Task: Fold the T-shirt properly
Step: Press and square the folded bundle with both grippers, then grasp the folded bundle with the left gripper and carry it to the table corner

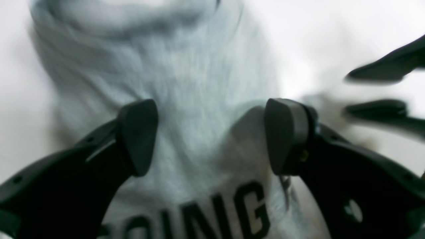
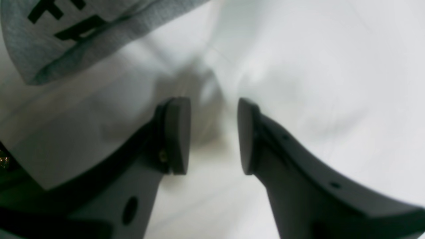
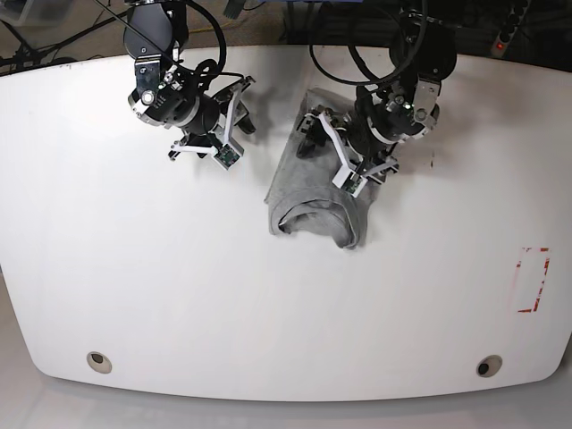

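Table, near edge [image 3: 268, 357]: a white top is lying across the whole base view, with two round fittings [image 3: 99, 361] showing near its front corners.
Red marking [image 3: 534, 280]: a small red outline is sitting on the table at the base view's right, well apart from the cloth.
T-shirt [image 3: 315, 197]: the grey cloth is lying on the table a little past its middle, bunched into a narrow folded strip, with its collar end turned toward the near edge.
Lettering [image 1: 212, 215]: black block letters are showing on the cloth in the left wrist view, close under the camera.
Left gripper [image 1: 211, 136]: it is hovering over the far part of the T-shirt with its fingers spread wide and nothing between them; whether they are touching the cloth cannot be told.
Right gripper [image 2: 214, 136]: it is hanging above bare table beside the T-shirt's far end, fingers parted by a narrower gap and holding nothing; a corner of the cloth is showing at the upper left of its wrist view.
Containers: none can be seen in any view.
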Tool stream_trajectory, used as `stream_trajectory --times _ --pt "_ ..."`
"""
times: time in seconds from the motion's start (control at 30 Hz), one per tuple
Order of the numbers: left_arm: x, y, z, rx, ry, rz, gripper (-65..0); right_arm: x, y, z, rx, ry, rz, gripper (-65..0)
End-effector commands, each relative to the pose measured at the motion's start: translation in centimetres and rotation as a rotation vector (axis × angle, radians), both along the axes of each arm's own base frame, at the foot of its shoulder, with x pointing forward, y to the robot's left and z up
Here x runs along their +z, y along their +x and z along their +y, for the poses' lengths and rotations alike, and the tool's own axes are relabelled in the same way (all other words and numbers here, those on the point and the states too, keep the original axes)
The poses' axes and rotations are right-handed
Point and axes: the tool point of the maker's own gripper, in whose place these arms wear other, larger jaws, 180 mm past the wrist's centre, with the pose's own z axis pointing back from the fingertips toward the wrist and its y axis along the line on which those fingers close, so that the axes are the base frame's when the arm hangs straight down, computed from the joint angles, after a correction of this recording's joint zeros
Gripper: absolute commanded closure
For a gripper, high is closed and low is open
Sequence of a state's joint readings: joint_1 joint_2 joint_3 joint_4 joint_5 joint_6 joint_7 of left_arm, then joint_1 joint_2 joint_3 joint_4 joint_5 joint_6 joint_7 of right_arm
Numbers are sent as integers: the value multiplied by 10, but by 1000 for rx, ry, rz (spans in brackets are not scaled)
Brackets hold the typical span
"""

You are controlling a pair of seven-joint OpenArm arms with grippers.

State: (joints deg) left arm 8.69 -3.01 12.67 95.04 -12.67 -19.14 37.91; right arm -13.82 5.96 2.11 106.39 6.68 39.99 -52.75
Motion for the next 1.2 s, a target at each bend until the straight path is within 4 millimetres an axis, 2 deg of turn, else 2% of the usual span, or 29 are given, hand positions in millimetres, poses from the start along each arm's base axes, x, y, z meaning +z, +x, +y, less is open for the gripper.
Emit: stream_trajectory --times 0.0,0.1,0.2,0.27,0.37,0.4,0.43,0.67,0.8,0.97,1.17 --pt "-2 6 -8 36 -45 -11 -476 9 11 -14 -46 -6 -30 -219" --pt "-34 1 6 73 -20 46 -474 9 14 -30 -89 -37 -13 -219" --pt "-60 -6 24 97 8 89 -472 12 18 -34 -121 -31 -20 -219" --pt "-65 -3 46 125 35 82 -472 13 19 -39 -135 -35 -24 -219" --pt "-68 3 94 195 94 76 -472 16 19 -49 -162 -44 -34 -219" --pt "-67 5 107 215 110 74 -472 17 20 -50 -167 -45 -34 -219" --pt "-66 7 131 249 141 67 -472 17 20 -53 -176 -47 -35 -219" --pt "-49 1 270 418 341 52 -472 18 19 -55 -181 -51 -40 -217" --pt "-38 -6 336 487 439 67 -472 22 18 -53 -176 -52 -52 -217" --pt "-22 -24 392 487 485 89 -471 23 17 -52 -173 -50 -53 -217" --pt "1 -42 446 497 518 118 -471 26 15 -52 -171 -53 -60 -217"
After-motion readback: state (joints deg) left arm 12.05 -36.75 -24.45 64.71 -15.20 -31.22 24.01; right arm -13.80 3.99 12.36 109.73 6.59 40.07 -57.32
